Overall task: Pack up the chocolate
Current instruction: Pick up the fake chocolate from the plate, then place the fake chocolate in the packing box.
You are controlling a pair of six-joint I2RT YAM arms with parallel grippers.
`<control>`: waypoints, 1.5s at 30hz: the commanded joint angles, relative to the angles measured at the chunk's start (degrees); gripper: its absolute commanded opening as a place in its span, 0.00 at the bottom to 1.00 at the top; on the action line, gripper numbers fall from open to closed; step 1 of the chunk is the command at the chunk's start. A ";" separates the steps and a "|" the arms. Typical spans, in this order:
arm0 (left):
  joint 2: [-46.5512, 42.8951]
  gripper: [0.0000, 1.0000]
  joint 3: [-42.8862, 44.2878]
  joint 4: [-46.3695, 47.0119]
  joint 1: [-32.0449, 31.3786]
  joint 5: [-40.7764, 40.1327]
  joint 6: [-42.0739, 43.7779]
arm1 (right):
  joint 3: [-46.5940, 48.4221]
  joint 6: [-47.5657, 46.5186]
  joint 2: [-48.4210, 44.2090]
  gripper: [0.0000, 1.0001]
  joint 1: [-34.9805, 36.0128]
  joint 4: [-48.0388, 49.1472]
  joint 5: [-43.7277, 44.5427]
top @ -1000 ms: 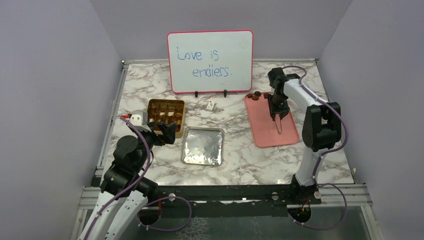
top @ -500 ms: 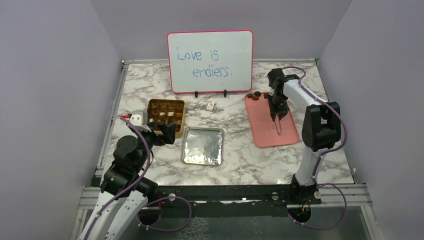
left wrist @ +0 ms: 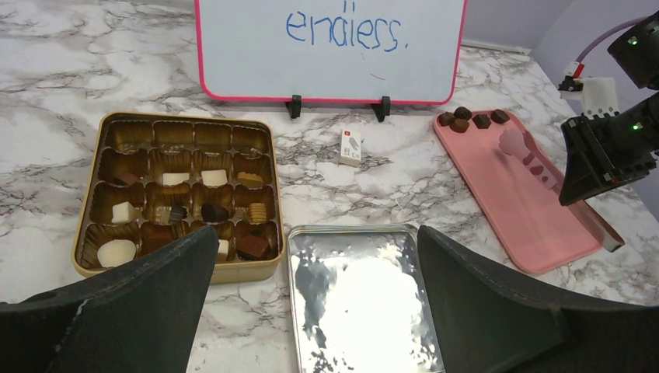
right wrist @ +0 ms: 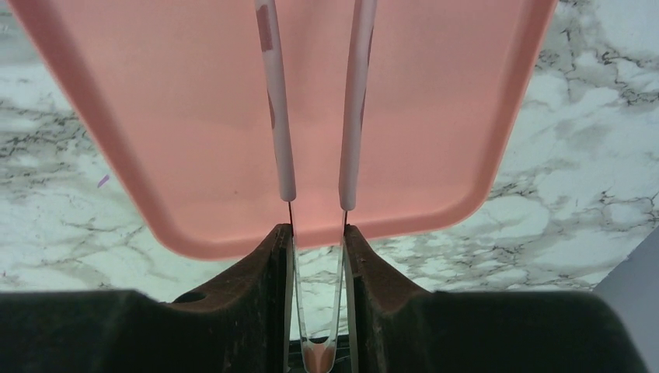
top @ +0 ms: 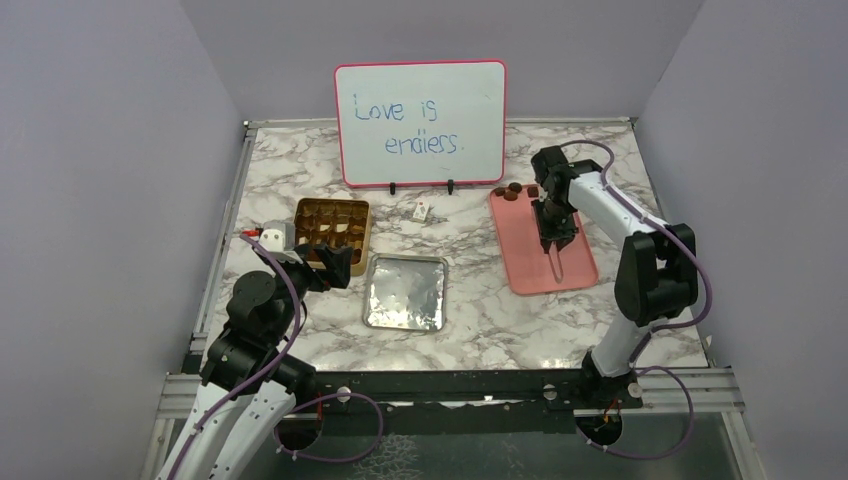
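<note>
Several dark chocolate pieces (top: 511, 190) lie at the far end of the pink tray (top: 540, 265); the left wrist view shows them too (left wrist: 472, 120). More chocolate (left wrist: 214, 178), brown and cream, fills part of the gold tin (left wrist: 186, 119). My right gripper (right wrist: 319, 233) is shut on clear tongs (right wrist: 350, 116), whose two arms reach out over the pink tray (right wrist: 194, 116). From above, the right gripper (top: 553, 228) hangs over the tray's middle. The tongs' tips (left wrist: 513, 141) stop short of the tray's chocolate. My left gripper (left wrist: 316, 233) is open and holds nothing, well above the tin's near right corner and the silver lid (left wrist: 357, 303).
A whiteboard (top: 420, 122) on black feet stands at the back. A small white card (top: 422, 211) lies in front of it, between the tin (top: 332, 233) and the tray. The silver lid (top: 405, 292) rests beside the tin's near right corner.
The right arm's elbow has swung out to the right and the gripper has shifted slightly nearer, tongs still over the tray. The left arm has not moved.
</note>
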 commanded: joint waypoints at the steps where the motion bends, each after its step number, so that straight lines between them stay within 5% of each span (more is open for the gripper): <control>1: -0.26 0.99 -0.26 1.13 -0.28 0.06 0.00 | -2.12 2.51 -4.13 0.31 2.12 -1.27 1.19; 20: -3.07 0.99 0.08 0.40 -0.32 -2.90 0.10 | 1.10 5.09 -6.79 0.31 15.31 3.63 -2.58; 45: -6.46 0.99 0.78 0.50 -0.06 -9.41 -0.46 | 42.36 5.18 25.04 0.31 38.45 5.31 -7.06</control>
